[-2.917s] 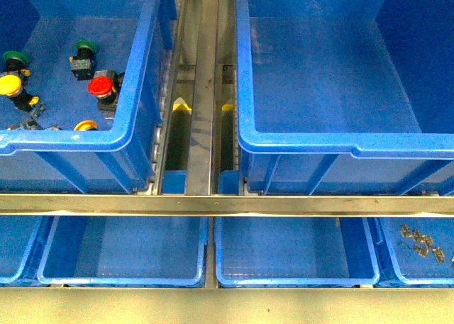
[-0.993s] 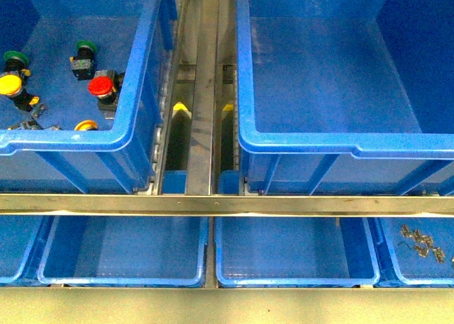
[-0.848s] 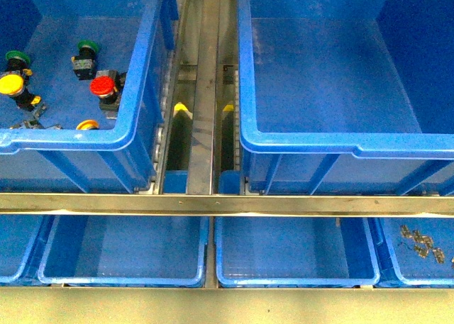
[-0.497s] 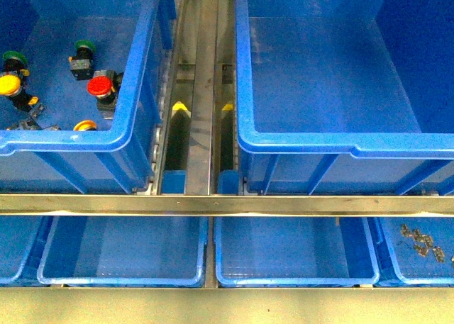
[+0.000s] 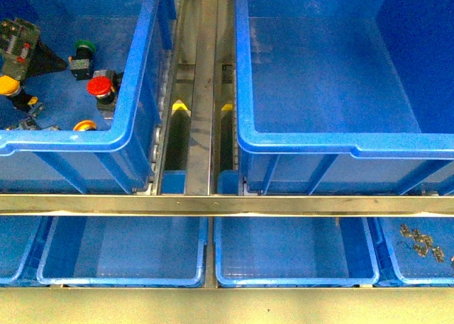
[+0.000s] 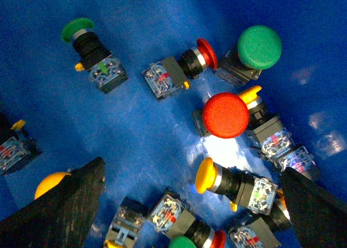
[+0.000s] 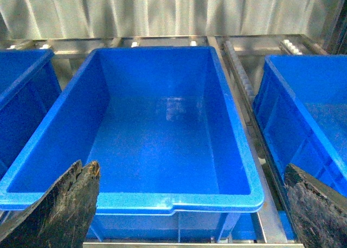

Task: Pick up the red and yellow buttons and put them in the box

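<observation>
Many mushroom-cap switches, with red, yellow and green buttons, lie in the left-edge blue crate (image 5: 71,140) under the released left claw (image 6: 190,169); the released right claw (image 7: 190,169) faces the deep blue plastic box (image 7: 162,202).

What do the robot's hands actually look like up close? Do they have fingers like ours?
Each is a plain two-fingered pincer. The left hand and right hand both have broad, wedge-shaped black fingers with a rough, scuffed surface flecked with grey. In the front view, the left arm's end is a grey-green metal block with small red details. No cables or markings show clearly.
</observation>
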Controlling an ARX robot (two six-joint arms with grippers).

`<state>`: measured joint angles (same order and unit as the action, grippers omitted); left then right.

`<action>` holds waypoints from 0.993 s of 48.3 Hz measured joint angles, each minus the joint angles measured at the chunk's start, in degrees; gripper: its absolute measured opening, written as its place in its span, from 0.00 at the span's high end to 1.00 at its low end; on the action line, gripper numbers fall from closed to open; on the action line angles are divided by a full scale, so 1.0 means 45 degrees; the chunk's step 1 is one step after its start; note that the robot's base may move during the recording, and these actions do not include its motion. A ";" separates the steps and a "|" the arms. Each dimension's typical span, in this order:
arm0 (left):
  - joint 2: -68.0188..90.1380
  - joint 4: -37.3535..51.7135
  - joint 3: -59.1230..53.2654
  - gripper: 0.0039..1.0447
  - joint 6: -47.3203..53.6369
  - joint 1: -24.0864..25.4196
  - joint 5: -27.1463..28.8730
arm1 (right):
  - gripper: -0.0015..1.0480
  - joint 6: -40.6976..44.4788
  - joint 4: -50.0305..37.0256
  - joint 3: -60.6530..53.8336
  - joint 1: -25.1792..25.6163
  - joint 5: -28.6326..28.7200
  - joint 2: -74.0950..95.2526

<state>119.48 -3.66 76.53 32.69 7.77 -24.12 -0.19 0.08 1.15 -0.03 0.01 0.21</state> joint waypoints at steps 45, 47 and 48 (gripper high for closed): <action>0.4138 -0.2025 0.3993 0.07 0.2385 -0.1195 -0.0559 | 0.06 0.0000 0.0000 0.0000 0.0000 0.0000 0.0000; 0.4260 -0.2113 0.4153 0.07 0.2404 -0.1229 -0.0559 | 0.06 0.0005 0.0000 0.0000 0.0000 0.0000 0.0000; 0.4318 -0.2132 0.4221 0.07 0.2424 -0.1229 -0.0559 | 0.06 0.0005 0.0000 0.0000 0.0000 0.0000 0.0000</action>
<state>138.91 -13.26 95.53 43.59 2.24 -26.63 -0.16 0.08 1.15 -0.03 0.01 0.21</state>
